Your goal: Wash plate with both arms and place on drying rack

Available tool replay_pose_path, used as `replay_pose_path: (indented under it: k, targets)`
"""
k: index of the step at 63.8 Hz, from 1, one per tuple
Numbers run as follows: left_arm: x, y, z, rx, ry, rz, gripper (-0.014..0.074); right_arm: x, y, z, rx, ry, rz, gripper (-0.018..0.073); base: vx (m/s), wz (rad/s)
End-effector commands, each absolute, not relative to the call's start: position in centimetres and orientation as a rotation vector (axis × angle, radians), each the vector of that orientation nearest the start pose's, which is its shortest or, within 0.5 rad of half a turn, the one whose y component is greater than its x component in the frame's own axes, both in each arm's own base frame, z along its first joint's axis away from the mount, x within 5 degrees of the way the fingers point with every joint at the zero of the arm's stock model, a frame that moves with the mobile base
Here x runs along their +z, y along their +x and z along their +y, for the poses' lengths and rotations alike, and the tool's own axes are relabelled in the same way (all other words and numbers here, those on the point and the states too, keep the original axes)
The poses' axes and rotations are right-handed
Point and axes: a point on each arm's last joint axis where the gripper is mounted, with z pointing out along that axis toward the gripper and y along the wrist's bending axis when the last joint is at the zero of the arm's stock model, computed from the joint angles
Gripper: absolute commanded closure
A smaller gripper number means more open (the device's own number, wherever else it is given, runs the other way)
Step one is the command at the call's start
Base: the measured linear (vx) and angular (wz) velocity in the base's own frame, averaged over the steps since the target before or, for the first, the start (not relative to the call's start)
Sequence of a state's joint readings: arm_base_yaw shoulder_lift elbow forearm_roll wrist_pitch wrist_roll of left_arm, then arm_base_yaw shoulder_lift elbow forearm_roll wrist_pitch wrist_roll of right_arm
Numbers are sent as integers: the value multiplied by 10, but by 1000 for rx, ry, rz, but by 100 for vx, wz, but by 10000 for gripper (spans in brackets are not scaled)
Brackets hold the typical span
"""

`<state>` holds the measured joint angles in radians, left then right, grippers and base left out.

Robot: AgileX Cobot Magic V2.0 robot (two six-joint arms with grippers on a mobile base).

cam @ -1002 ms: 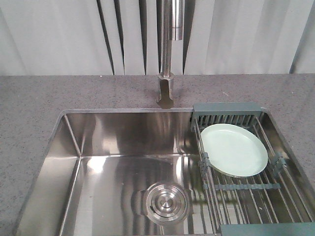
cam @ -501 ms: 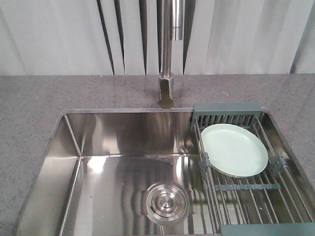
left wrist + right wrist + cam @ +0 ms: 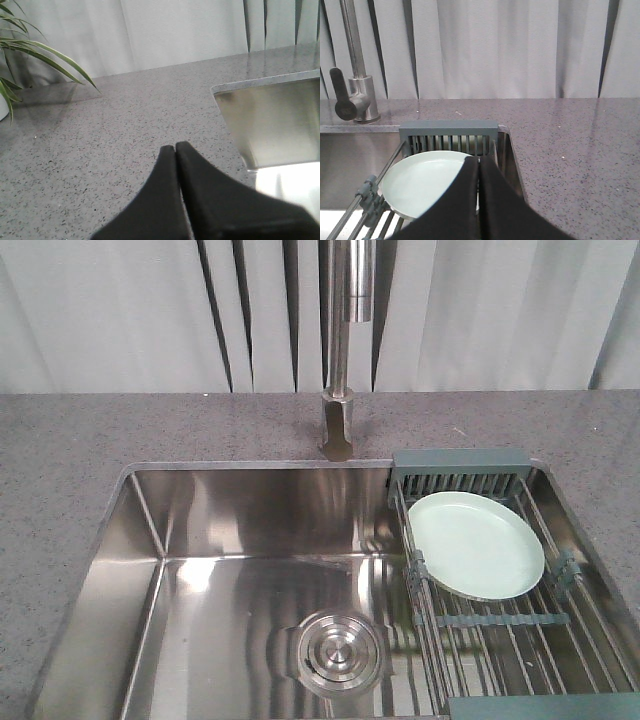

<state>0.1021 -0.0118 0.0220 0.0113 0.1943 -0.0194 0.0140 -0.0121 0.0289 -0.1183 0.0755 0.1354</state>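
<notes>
The pale mint-green plate [image 3: 476,544] lies on the drying rack [image 3: 460,462], which spans the right end of the sink [image 3: 150,530]. In the right wrist view the plate [image 3: 420,182] shows just beyond my right gripper [image 3: 479,161], which is shut and empty, in front of the plate's right part. The rack's grey-green end piece [image 3: 448,127] stands behind the plate. My left gripper [image 3: 175,146] is shut with nothing in it, over the speckled grey counter left of the sink's corner [image 3: 220,90]. Neither arm shows in the front view.
A steel faucet [image 3: 338,360] rises behind the sink, its black lever [image 3: 342,95] showing in the right wrist view. A round steel drain [image 3: 338,652] sits in the basin floor. Plant leaves [image 3: 30,55] hang at the far left of the counter. Grey curtains back the scene.
</notes>
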Motion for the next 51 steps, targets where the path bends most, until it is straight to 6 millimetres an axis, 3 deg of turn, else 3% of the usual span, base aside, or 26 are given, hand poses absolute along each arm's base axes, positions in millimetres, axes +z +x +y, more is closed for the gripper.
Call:
replay_pose_path:
  k: [1,51]
  targets:
    - [203,54,6,68,-97,1577,603,204,56,0,12,-2,1493,564,0,0]
    - [203,54,6,68,-97,1577,603,204,56,0,12,-2,1493,564,0,0]
